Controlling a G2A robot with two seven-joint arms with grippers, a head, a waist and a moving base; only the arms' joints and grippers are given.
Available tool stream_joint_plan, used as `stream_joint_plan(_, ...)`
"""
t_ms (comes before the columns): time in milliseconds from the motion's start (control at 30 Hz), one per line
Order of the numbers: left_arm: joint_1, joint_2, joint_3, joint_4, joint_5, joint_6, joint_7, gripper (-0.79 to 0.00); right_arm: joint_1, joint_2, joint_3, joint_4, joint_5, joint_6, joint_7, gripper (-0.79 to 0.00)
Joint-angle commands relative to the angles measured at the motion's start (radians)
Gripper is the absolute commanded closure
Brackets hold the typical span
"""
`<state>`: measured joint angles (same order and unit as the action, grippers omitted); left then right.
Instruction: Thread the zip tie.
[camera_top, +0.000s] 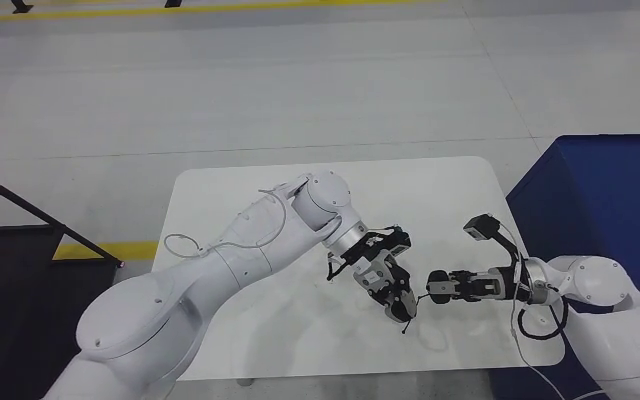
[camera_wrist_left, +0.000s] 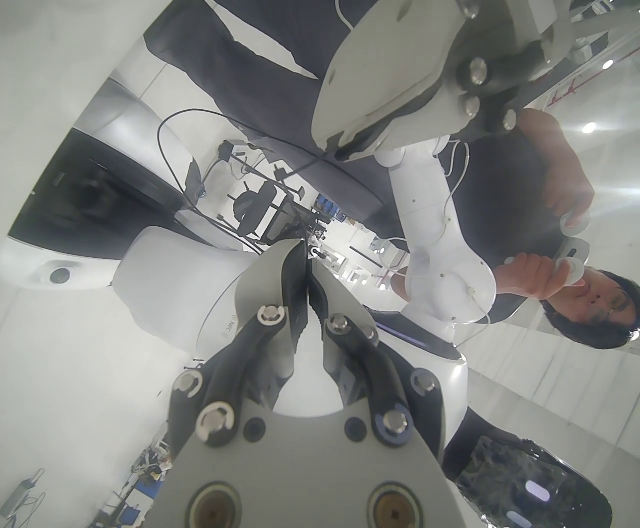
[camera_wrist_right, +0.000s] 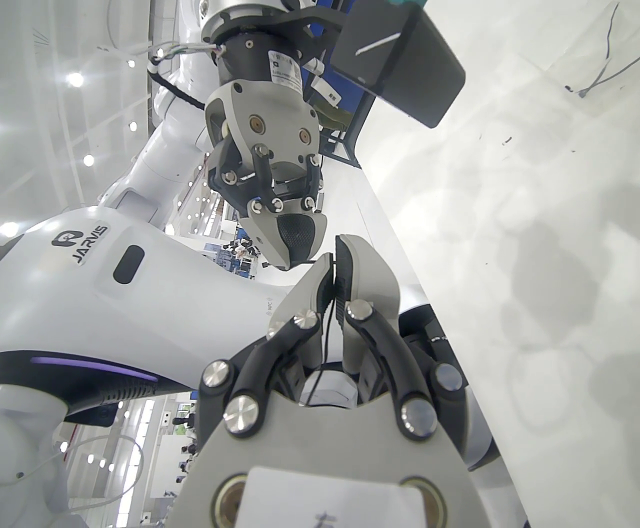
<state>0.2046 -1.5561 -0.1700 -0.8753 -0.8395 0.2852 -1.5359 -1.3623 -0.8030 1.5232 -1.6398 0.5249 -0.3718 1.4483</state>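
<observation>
The zip tie (camera_wrist_right: 326, 320) is a thin black strip running up between my right gripper's (camera_wrist_right: 334, 260) fingers, which are shut on it. Its short end bends sideways at the fingertips to the tip of my left gripper (camera_wrist_right: 286, 264), which faces the right one nose to nose. In the left wrist view the left gripper (camera_wrist_left: 306, 255) has its ribbed pads pressed together. From above, the left gripper (camera_top: 405, 305) and right gripper (camera_top: 431, 287) meet above the table's near right part, and a strand of the zip tie (camera_top: 408, 320) hangs below them.
The white table (camera_top: 300, 200) has free surface to the left and back. A blue cabinet (camera_top: 590, 190) stands off its right edge. A few loose black strands (camera_wrist_right: 595, 75) lie on the tabletop away from the grippers.
</observation>
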Motion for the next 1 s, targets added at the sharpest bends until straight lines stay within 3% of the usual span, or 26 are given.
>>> stream_joint_plan(0,0.003,-0.004,0.000,0.008,-0.001,0.000,0.000,0.000,-0.003,0.001,0.001,-0.002,0.001,-0.001,-0.001,0.000)
stream_joint_plan(433,0.017,-0.031,0.000,0.051,0.008,0.000,0.000,0.000,-0.021,0.007,0.009,-0.009,0.006,-0.007,-0.007,0.000)
stream_joint_plan(467,0.015,-0.032,0.000,0.051,0.007,0.000,0.000,-0.080,-0.022,0.008,0.009,-0.009,0.006,-0.007,-0.008,0.000)
stream_joint_plan(500,0.013,-0.033,0.000,0.050,0.007,0.000,0.000,-0.299,-0.022,0.008,0.009,-0.009,0.005,-0.007,-0.007,0.000)
stream_joint_plan(533,0.011,-0.034,0.000,0.048,0.006,0.000,0.000,-0.785,-0.023,0.009,0.009,-0.008,0.004,-0.005,-0.005,0.000)
stream_joint_plan(800,-0.009,-0.024,0.000,0.042,-0.021,0.000,0.000,-0.785,0.001,0.009,0.011,0.028,0.033,0.066,-0.029,0.000)
stream_joint_plan(967,-0.035,0.004,0.000,0.027,-0.106,-0.001,0.000,-0.785,0.044,0.008,0.003,0.109,0.100,0.211,-0.045,0.000)
